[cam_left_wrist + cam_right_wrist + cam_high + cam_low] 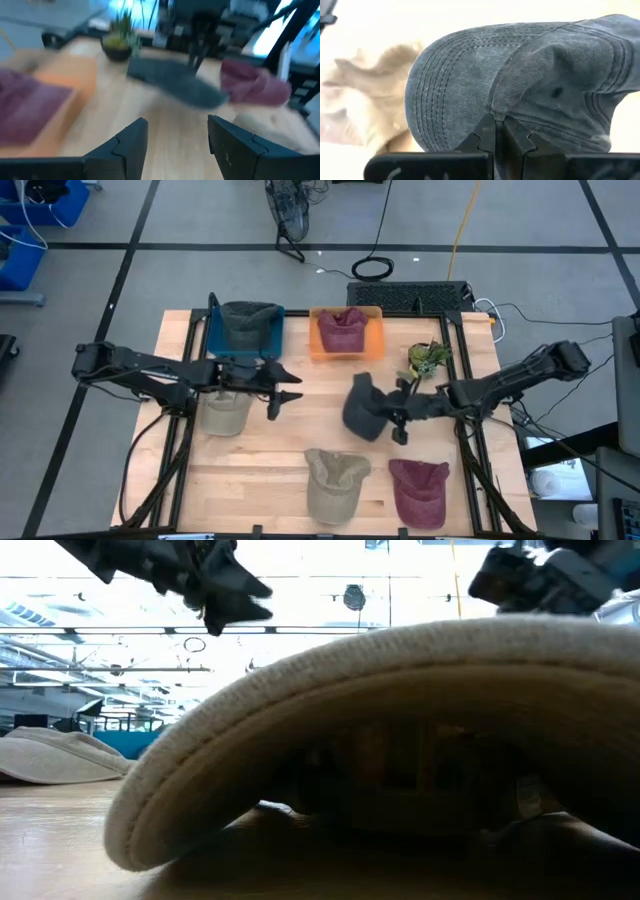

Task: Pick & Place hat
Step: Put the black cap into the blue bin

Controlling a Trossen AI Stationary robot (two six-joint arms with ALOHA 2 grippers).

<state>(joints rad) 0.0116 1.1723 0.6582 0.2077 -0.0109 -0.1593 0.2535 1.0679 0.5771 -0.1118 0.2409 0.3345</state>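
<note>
A dark grey cap (362, 408) is at the table's middle, with my right gripper (400, 418) shut on it from the right; the right wrist view shows its stitched brim (450, 90) and crown (570, 75) close up. My left gripper (285, 395) hovers open left of the middle, nothing between its fingers (127, 145). A second grey hat lies in the blue bin (245, 325) and a maroon hat in the orange bin (345, 330). A beige hat (335, 480) and a maroon hat (420, 490) lie flat near the front edge. My right gripper pinches the grey cap where the brim meets the crown (496, 116), between its two fingers (482, 135). The fingers come from the table's right, slanting down. The cloth creases at the pinch. Whether the cap's lower edge rests on the table I cannot tell.
Another beige hat (227, 412) lies under my left arm. A small potted plant (428, 358) stands at the back right, near my right arm. The near beige hat's brim (400, 720) fills the low view. Bare wood lies between the bins and the front hats.
</note>
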